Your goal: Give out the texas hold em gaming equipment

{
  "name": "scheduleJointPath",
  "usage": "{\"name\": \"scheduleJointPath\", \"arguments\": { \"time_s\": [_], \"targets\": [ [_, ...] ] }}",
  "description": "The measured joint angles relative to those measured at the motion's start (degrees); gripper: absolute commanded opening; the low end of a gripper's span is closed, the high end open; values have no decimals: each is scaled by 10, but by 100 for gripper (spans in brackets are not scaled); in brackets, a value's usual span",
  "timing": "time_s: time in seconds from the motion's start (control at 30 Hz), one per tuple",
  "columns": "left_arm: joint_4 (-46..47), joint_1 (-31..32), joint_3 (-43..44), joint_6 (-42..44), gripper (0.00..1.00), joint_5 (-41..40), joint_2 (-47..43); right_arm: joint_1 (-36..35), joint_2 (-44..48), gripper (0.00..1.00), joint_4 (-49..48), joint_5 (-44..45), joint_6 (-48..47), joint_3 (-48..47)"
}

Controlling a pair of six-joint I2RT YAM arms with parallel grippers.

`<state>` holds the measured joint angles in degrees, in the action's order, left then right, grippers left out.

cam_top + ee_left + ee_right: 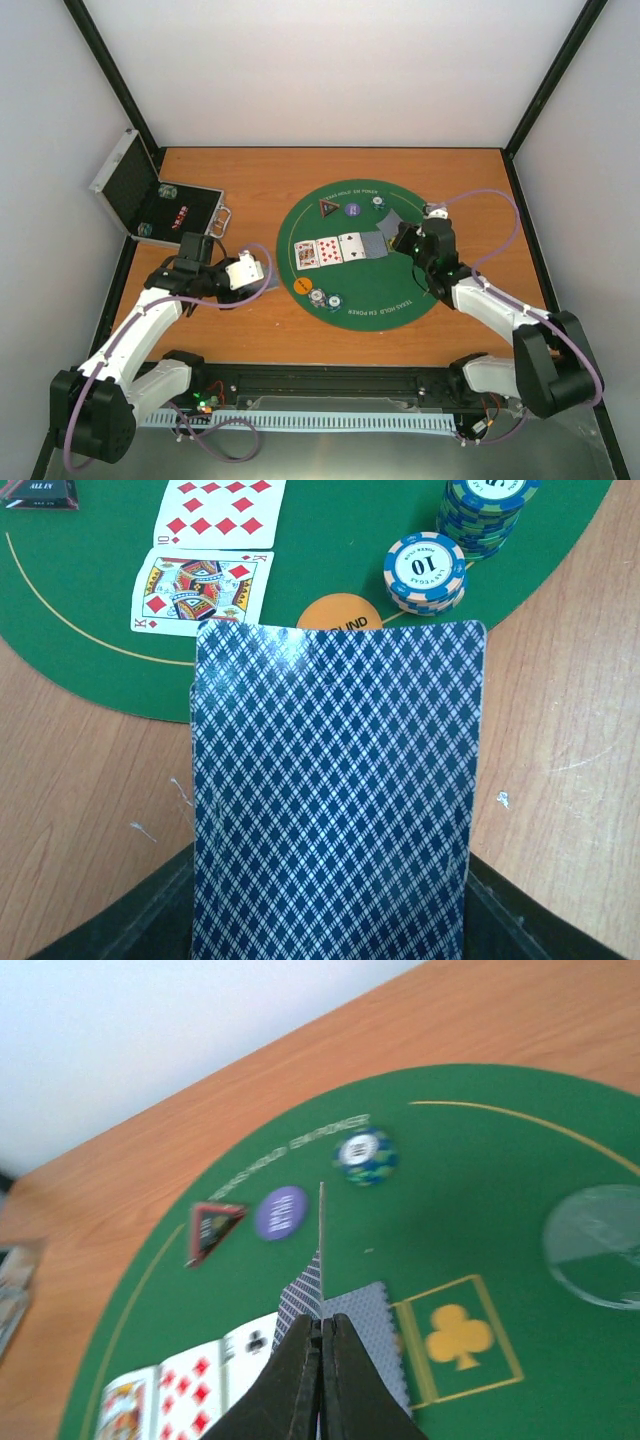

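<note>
My left gripper (243,271) sits over bare wood left of the green mat (400,300), part open around a stack of blue-backed cards (335,800) that hides its fingers. Beyond it lie the king (200,592) and ten of diamonds (215,512), an orange chip (340,613) and two chip stacks (426,572). My right gripper (322,1325) is shut on one card (321,1250), held edge-on above a face-down card (375,1325) on the mat. The red-edged triangle (213,1228), purple chip (282,1211), speckled chip (365,1156) and clear disc (600,1245) lie ahead.
An open silver case (150,200) with chips inside stands at the table's far left edge. Three face-up cards (328,249) lie in a row mid-mat. A yellow club box (458,1337) is printed on the mat. Black frame posts stand at the table's corners.
</note>
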<state>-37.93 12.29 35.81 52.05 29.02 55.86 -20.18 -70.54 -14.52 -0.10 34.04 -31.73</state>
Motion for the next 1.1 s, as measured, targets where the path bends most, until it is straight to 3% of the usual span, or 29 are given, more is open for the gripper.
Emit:
{"name": "scheduleJointPath", "arguments": {
  "time_s": [0.17, 0.37, 1.1],
  "targets": [
    [4, 0, -9, 0, 56, 0, -4, 8, -50, 3, -43, 89, 35, 13],
    [6, 0, -16, 0, 56, 0, -7, 14, -122, 3, -80, 122, 62, 13],
    [7, 0, -19, 0, 56, -1, -8, 23, -176, 3, -133, 93, 86, 52]
  ]
}}
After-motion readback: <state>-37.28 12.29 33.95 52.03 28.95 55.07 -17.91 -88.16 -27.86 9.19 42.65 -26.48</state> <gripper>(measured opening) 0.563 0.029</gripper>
